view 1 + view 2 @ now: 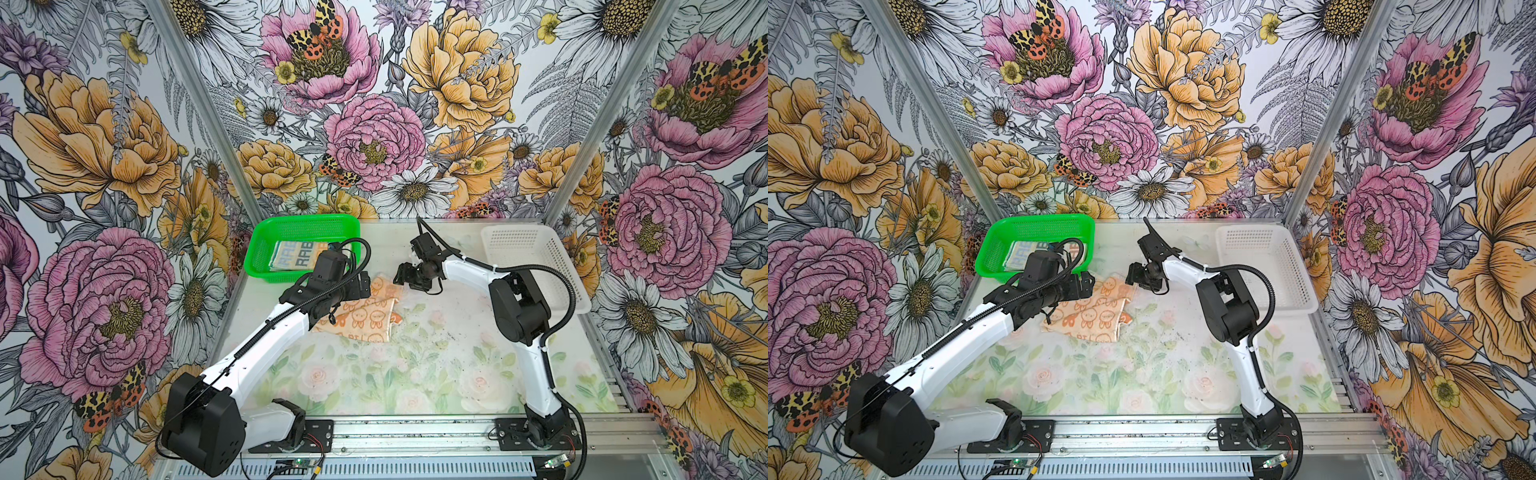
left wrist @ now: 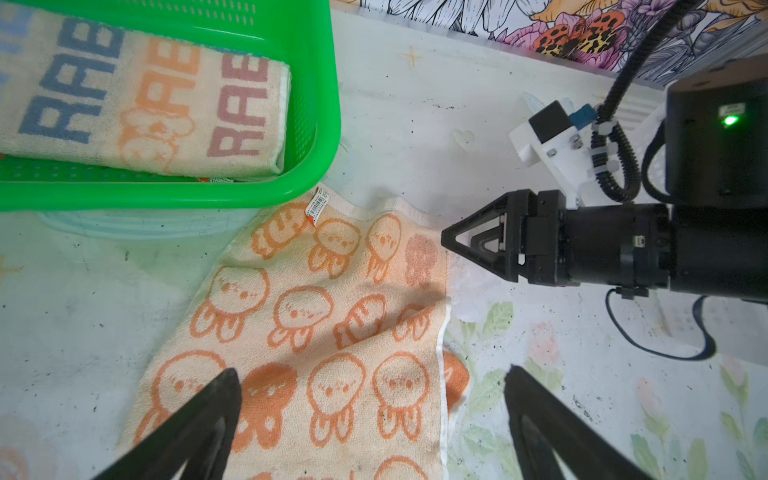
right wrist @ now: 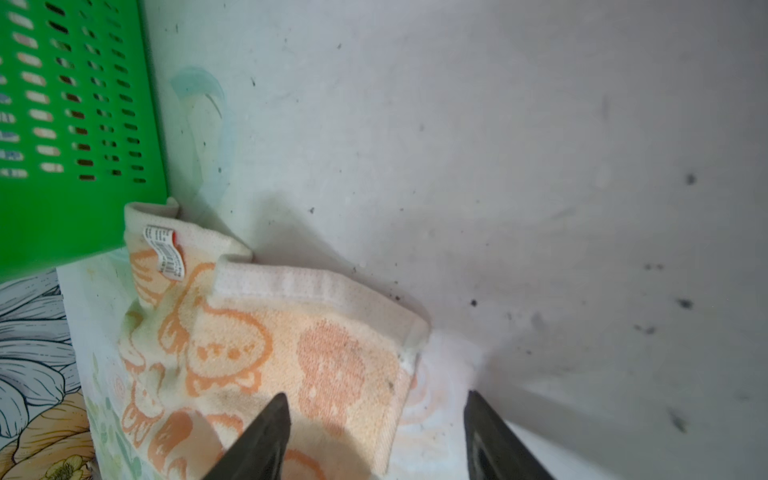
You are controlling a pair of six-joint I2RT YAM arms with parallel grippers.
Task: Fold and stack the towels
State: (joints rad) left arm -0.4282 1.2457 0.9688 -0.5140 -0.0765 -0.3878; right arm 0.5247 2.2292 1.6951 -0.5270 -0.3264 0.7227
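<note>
The green basket [image 1: 303, 218] sits at the back left of the counter [image 1: 374, 374], and I place everything else from it. Inside it the cream towel [image 2: 145, 108] lies folded flat with its lettering up.

Just off the basket's near right corner hang my left fingers [image 1: 362, 286]. They are spread wide with nothing between them, above the orange towel [image 2: 332, 311].

That towel lies on the counter just outside the basket, spreading away from its near right corner. Its tagged corner sits right up against the basket's wall, and I cannot tell whether they touch. The cloth is loosely doubled over and rumpled, and its edges do not line up.

Further right of the basket, at the towel's corner on that side, my right fingers [image 2: 451, 242] are low and apart. One is over the cloth and the other over bare counter, and they grip nothing.

Well to the right of the green basket, along the same back edge, stands the white basket [image 1: 515, 227].
</note>
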